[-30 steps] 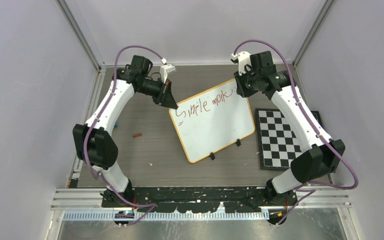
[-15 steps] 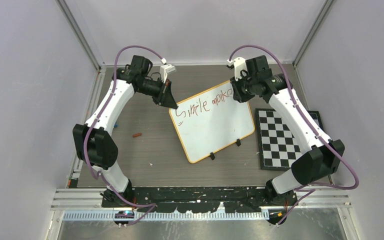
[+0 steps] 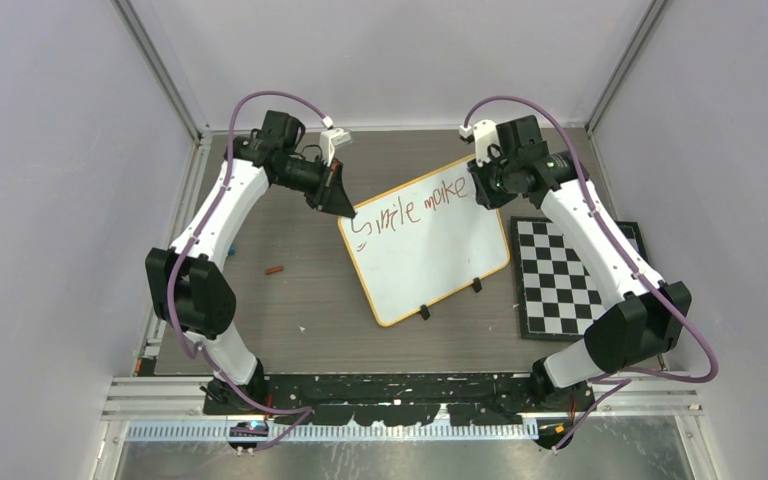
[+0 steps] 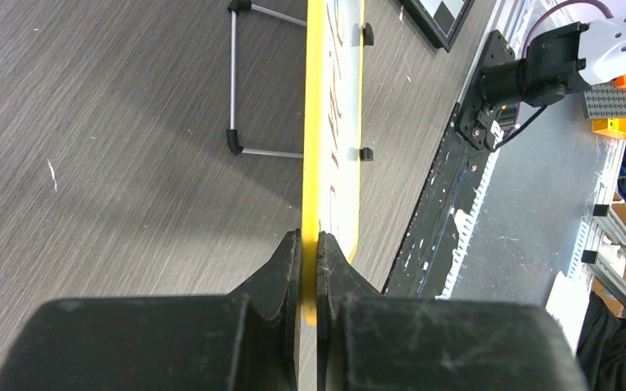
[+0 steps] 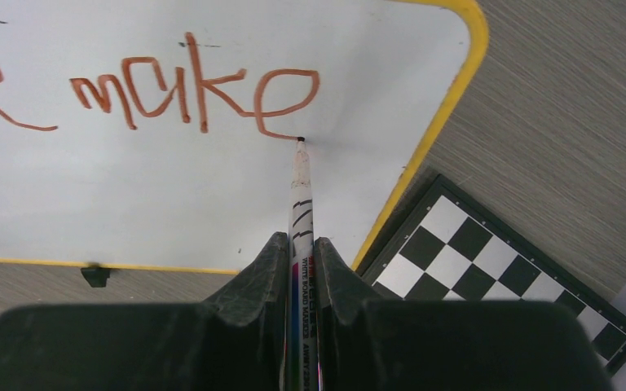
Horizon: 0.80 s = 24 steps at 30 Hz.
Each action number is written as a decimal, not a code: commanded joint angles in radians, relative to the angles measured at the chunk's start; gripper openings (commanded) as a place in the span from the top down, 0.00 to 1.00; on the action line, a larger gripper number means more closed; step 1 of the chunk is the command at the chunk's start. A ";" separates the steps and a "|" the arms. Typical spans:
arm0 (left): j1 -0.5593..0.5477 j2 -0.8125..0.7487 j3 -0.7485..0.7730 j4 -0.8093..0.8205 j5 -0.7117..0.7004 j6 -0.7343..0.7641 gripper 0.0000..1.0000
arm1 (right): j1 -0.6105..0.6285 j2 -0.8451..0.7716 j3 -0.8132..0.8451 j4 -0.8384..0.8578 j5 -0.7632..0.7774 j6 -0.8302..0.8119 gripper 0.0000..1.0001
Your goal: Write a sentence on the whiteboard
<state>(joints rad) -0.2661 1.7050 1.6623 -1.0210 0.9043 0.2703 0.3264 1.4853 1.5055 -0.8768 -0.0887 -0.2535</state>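
Note:
The whiteboard (image 3: pixel 428 255) with its yellow rim leans on a wire stand mid-table. My left gripper (image 3: pixel 345 208) is shut on the board's upper left corner; in the left wrist view the yellow rim (image 4: pixel 313 122) runs edge-on between the closed fingers of the left gripper (image 4: pixel 309 241). The sentence (image 3: pixel 415 205) reads "Smile make" in one red-brown line. My right gripper (image 5: pixel 300 244) is shut on a white marker (image 5: pixel 301 195), whose tip touches the board just below the final "e" of the writing (image 5: pixel 196 90). From above, the right gripper (image 3: pixel 487 185) hangs over the board's upper right corner.
A black-and-white checkered mat (image 3: pixel 558 275) lies right of the board, and it shows in the right wrist view as the mat (image 5: pixel 497 269). A small red-brown cap (image 3: pixel 276 269) lies on the table to the left. The board's stand (image 4: pixel 236 90) sits behind it.
The right gripper moved a little down the board with the marker, finishing the "k" and adding the "e" of "make". The left arm stayed still.

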 commanded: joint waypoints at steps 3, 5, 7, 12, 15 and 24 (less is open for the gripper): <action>-0.009 -0.007 0.011 0.004 -0.027 0.026 1.00 | -0.027 -0.003 0.066 0.020 0.013 -0.022 1.00; -0.009 -0.004 0.018 0.003 -0.027 0.025 1.00 | -0.027 -0.010 0.080 0.004 -0.020 -0.025 1.00; -0.009 0.000 0.027 -0.003 -0.025 0.022 1.00 | -0.025 -0.022 0.093 -0.014 -0.058 -0.027 1.00; -0.009 0.007 0.076 -0.035 -0.023 0.020 0.76 | -0.009 -0.072 0.115 -0.070 -0.171 -0.032 1.00; -0.009 -0.004 0.098 -0.046 -0.020 0.007 0.60 | 0.025 -0.094 0.122 -0.104 -0.186 -0.020 1.00; 0.047 -0.114 0.066 0.021 0.017 -0.091 0.29 | 0.134 -0.131 0.119 -0.126 -0.173 0.055 1.00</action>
<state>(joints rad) -0.2596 1.6848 1.7329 -1.0515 0.8833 0.2398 0.4152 1.3918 1.5993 -0.9970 -0.2527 -0.2428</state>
